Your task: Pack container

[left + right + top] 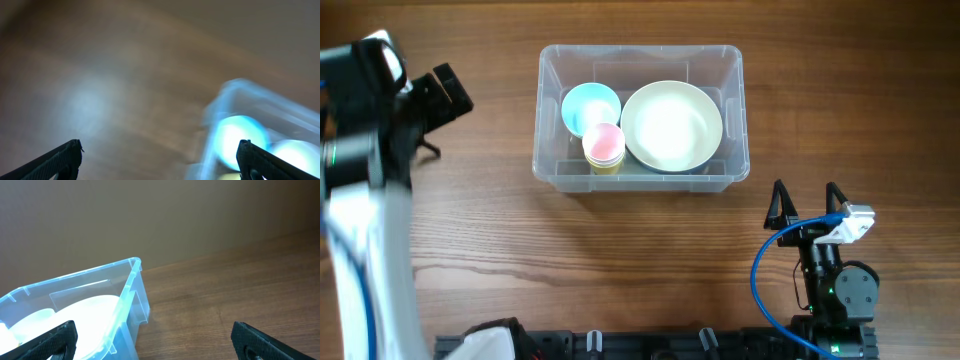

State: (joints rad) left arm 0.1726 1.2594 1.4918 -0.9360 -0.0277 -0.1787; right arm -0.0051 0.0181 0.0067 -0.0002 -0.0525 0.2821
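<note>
Container (642, 50): one, clear, far-middle of the table (620, 260), with bare wood on every side.
Bowls: two inside, with the blue bowl (590, 105) left and the large cream bowl (672, 125) right, close together.
Cups (604, 147): pink stacked on yellow by the near wall, perhaps two.
Left gripper (160, 145): jaws wide, empty, well left of the container; view blurred.
Right gripper (806, 188): jaws wide, empty, near the front right corner, not touching.
</note>
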